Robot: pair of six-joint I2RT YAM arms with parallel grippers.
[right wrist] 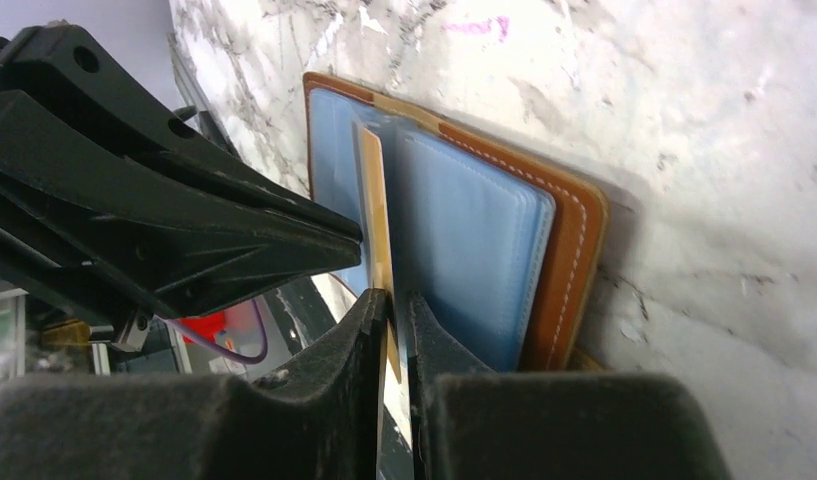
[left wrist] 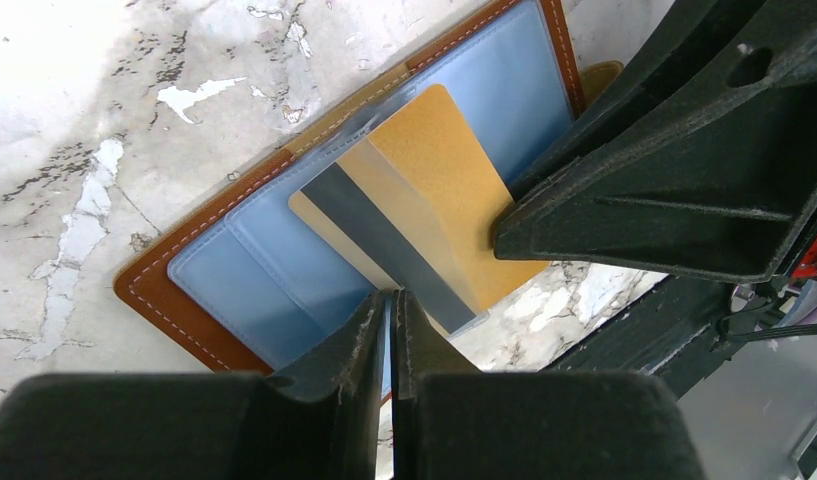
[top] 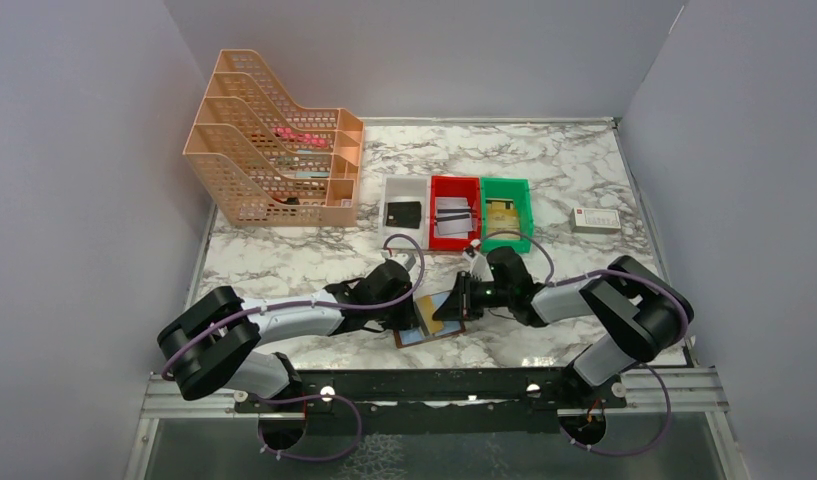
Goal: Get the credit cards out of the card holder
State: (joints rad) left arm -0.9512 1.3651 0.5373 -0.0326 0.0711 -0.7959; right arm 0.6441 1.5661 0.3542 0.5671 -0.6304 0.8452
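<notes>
The card holder (top: 414,338) lies open near the front middle of the table, brown with pale blue sleeves (left wrist: 254,270). A gold-yellow credit card (left wrist: 434,170) with a grey stripe sticks partly out of a sleeve. My left gripper (left wrist: 392,298) is shut on the thin edge of a blue sleeve of the holder. My right gripper (right wrist: 396,300) is slightly open around the gold card (right wrist: 374,200), seen edge-on in front of the holder (right wrist: 574,250). In the top view the left gripper (top: 419,312) and the right gripper (top: 460,300) meet over the holder.
Behind the holder stand a white bin (top: 404,190) with a black card, a red bin (top: 454,185) with white and grey cards, and a green bin (top: 506,186) with gold cards. A small white box (top: 595,220) lies at the right. An orange mesh rack (top: 274,150) stands back left.
</notes>
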